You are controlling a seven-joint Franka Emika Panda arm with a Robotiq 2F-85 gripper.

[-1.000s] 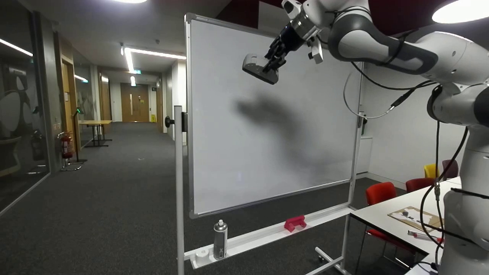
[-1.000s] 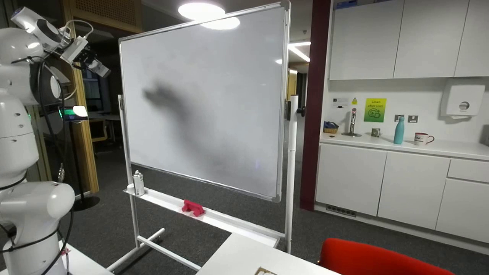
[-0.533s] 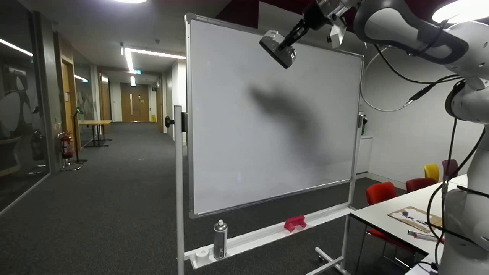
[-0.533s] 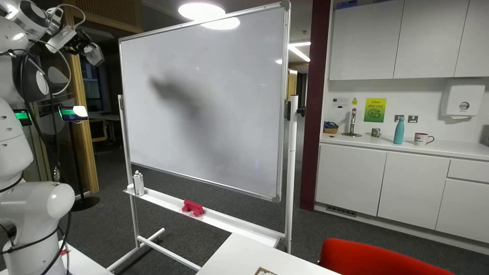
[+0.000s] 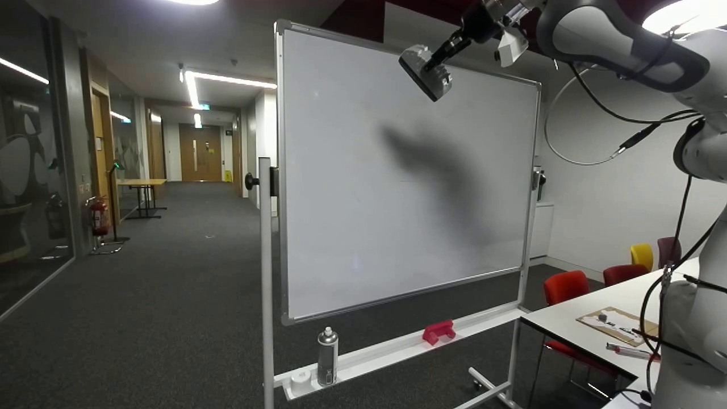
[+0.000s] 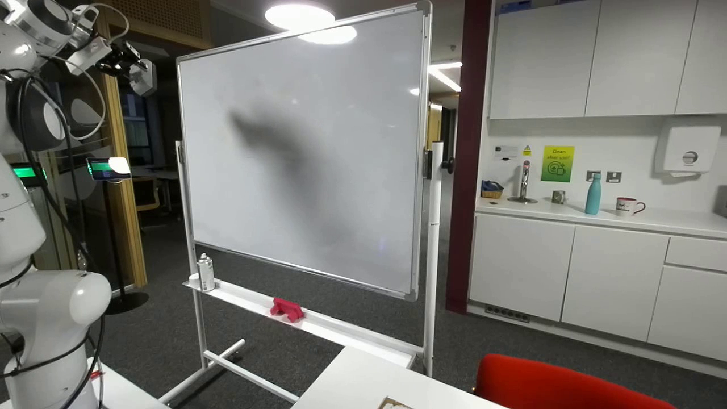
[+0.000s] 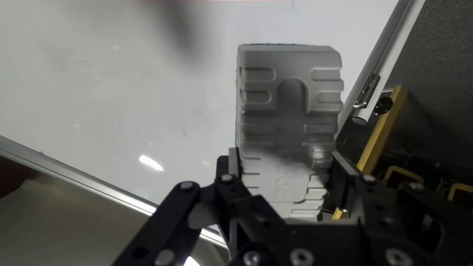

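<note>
Block of ribbed grey plastic (image 7: 290, 127), clamped by its opposite sides in your black two-fingered gripper (image 7: 285, 162), hung apart from the glossy, silver-framed whiteboard (image 5: 352, 227) and was probably light, stiff and slightly slick, those ridged sides likely the surest hold.

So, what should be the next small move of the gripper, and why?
Perhaps ease the grey eraser towards the whiteboard: the gripper holds it by both sides, yet it hangs apart from the whiteboard, where the wrist view shows a small curved mark.
</note>
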